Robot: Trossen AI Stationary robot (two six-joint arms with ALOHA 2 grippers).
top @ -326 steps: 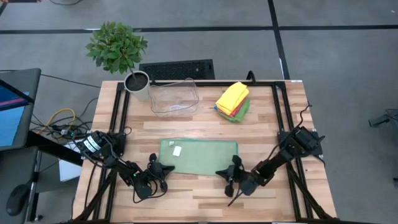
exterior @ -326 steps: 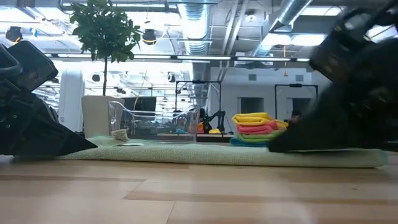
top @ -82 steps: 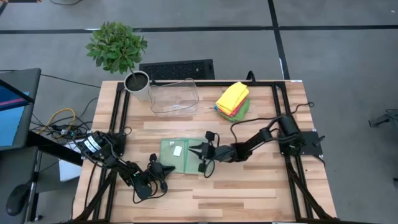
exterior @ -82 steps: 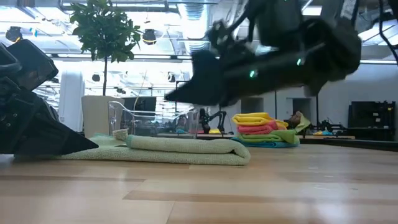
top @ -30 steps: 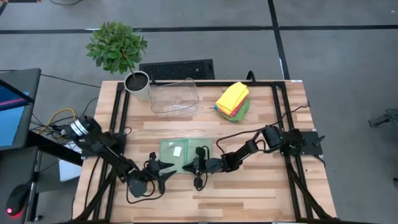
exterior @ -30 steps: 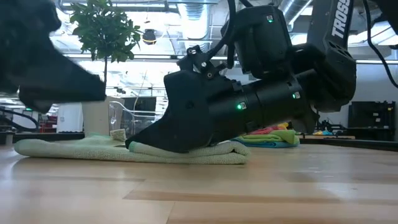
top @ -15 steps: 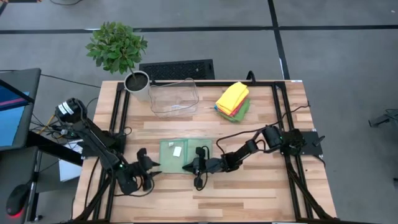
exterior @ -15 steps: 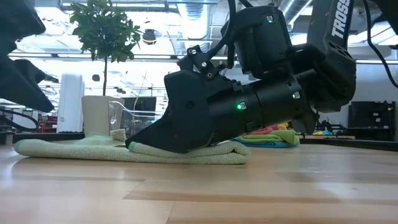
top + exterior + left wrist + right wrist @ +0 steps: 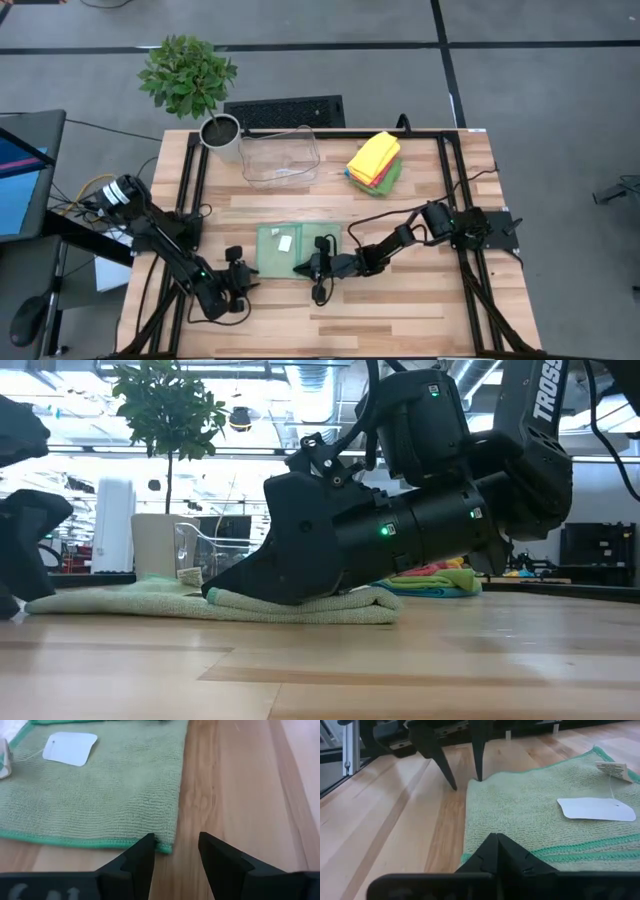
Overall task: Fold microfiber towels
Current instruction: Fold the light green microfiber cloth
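1. Sage towel (image 9: 299, 248), folded, lies on the table (image 9: 400, 310) at mid-front; a white tag (image 9: 70, 747) shows on top.
2. Left gripper (image 9: 243, 277), jaws open, stands at the towel's front-left corner, gripping nothing.
3. Right gripper (image 9: 303, 268), jaws closed, presses on the towel's front edge.
4. Stacked towels (image 9: 375, 161) sit at back right, beside a bin (image 9: 279, 155).
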